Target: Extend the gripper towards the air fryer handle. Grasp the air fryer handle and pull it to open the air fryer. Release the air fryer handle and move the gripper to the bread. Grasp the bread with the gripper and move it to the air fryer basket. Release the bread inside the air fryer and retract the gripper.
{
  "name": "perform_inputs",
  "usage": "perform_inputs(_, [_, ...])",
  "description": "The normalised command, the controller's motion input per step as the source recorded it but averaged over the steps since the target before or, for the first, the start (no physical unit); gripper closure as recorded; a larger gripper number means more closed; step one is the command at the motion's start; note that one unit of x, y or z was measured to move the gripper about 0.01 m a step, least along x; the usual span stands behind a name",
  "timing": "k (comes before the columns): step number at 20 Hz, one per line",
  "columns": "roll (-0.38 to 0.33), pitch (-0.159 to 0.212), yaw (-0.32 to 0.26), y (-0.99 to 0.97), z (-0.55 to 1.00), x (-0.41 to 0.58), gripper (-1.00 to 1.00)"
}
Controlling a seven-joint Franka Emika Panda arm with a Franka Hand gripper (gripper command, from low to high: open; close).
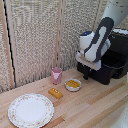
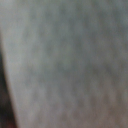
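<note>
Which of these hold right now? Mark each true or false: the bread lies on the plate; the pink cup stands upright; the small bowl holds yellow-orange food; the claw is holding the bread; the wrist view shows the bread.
1. The bread lies on the plate. False: it lies on the table, beside the plate.
2. The pink cup stands upright. True.
3. The small bowl holds yellow-orange food. True.
4. The claw is holding the bread. False: it is near the air fryer, apart from the bread.
5. The wrist view shows the bread. False: only a grey blur.
</note>
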Motion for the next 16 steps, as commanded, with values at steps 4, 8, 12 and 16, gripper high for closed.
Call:
perform_inputs(4, [-0.017,-0.048,-0.046,0.14,0.04,0.002,-1.00])
perform_inputs(8, [0.001,-0.001,0.050,0.09,0.02,0.021,-1.00])
perform_inputs(12, [-0.010,0.042,0.003,0.09,0.53,0.000,-1.00])
perform_inputs(16, [-0.047,0.056,-0.001,0.19,0.79,-0.011,-1.00])
